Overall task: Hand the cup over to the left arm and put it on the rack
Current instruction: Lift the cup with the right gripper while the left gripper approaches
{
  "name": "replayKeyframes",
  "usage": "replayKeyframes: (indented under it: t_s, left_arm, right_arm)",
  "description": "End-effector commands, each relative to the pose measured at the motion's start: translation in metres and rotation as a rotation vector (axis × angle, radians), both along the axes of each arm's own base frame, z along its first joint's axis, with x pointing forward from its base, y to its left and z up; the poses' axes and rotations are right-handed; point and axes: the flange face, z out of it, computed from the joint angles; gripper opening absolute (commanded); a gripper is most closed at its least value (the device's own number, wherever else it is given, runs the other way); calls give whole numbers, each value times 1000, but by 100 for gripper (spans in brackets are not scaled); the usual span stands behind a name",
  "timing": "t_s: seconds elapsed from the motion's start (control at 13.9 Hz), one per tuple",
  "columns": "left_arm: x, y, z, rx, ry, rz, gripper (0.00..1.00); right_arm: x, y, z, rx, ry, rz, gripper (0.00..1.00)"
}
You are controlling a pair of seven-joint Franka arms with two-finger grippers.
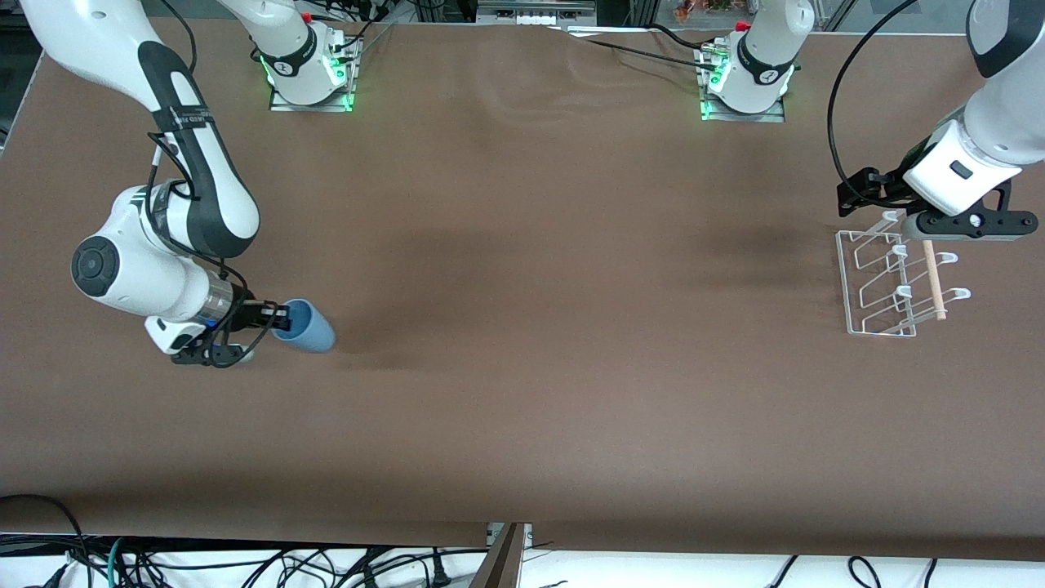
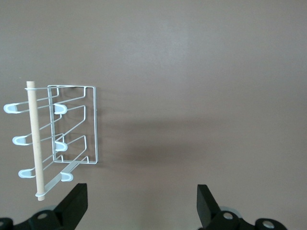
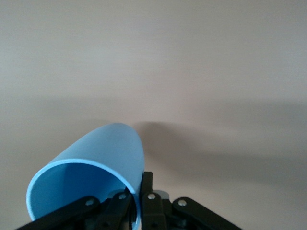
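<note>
held on its side above the brown table (image 1: 522, 367), the light-blue cup (image 1: 306, 327) sits at my right arm's end, well apart from the rack (image 1: 894, 282), which stands at my left arm's end. the cup's long axis runs along the table toward the rack, its closed base pointing that way and its open mouth facing my right gripper (image 1: 273, 314). nothing shows inside the cup in the right wrist view, only its blue inner wall (image 3: 72, 191). my right gripper's slim black fingers are pinched on the cup's rim, one inside the mouth and one outside, above the table. the rack's white wire pegs are bare, and its light wooden rod (image 1: 933, 280) lies along the side away from the cup. my left gripper (image 2: 141, 203) hangs over the rack's edge farther from the front camera, its black fingers (image 2: 76, 203) spread wide with nothing between them.
</note>
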Motion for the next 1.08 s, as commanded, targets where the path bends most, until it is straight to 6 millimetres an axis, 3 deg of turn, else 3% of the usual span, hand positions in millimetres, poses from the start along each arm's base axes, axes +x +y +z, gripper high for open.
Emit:
replayKeyframes:
  t_s: [0.0,0.29,0.43,0.58,1.01]
  left_arm:
    - [11,-13,-9,-33,22,-67,100]
    - [28,-23,-35,-199,64,-194,100]
    - [39,-35,-33,-238,46,-258,100]
    - [54,-43,-38,-367,27,-338,100]
    - [88,-65,-78,-651,-62,-672,100]
  right_arm:
    - [12,60,31,137,36,-54,0]
    - [8,165,58,181,24,-30,0]
    - [3,210,65,270,85,-140,0]
    - [-3,248,68,352,158,-236,0]
    - [-22,326,91,549,287,-349,0]
